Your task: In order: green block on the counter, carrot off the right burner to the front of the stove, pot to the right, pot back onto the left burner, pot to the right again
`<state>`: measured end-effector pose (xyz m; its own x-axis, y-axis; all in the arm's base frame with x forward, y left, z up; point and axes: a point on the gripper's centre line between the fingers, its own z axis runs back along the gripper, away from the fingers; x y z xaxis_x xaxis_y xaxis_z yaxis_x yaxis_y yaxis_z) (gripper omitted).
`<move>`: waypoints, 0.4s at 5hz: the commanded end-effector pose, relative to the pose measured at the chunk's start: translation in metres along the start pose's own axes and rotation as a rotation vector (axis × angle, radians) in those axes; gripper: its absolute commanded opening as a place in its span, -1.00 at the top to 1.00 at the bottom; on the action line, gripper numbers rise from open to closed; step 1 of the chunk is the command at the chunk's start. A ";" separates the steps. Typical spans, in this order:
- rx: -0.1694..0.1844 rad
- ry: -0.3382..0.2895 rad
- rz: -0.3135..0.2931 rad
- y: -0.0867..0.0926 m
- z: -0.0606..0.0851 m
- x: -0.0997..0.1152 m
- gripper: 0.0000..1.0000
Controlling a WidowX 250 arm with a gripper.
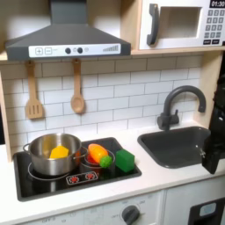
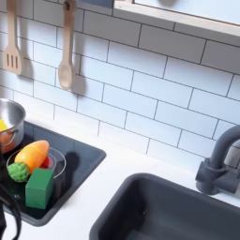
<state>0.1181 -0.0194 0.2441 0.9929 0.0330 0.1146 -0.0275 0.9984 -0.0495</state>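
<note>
**Block and carrot sit on the stove**

The green block rests on the stove, just beside the carrot on the first exterior view's right burner. The pot sits left. The gripper hangs in front of the counter; whether its jaws are apart I cannot tell.

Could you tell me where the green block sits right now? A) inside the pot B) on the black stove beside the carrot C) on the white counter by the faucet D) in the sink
B: the green block rests on the stove, next to the carrot.
</note>
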 end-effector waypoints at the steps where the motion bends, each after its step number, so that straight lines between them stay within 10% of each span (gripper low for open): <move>1: 0.000 -0.001 -0.002 0.000 0.000 0.000 -1.00; 2: -0.010 -0.009 0.002 0.002 -0.003 0.001 -1.00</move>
<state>0.1193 -0.0180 0.2417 0.9916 0.0307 0.1253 -0.0239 0.9982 -0.0554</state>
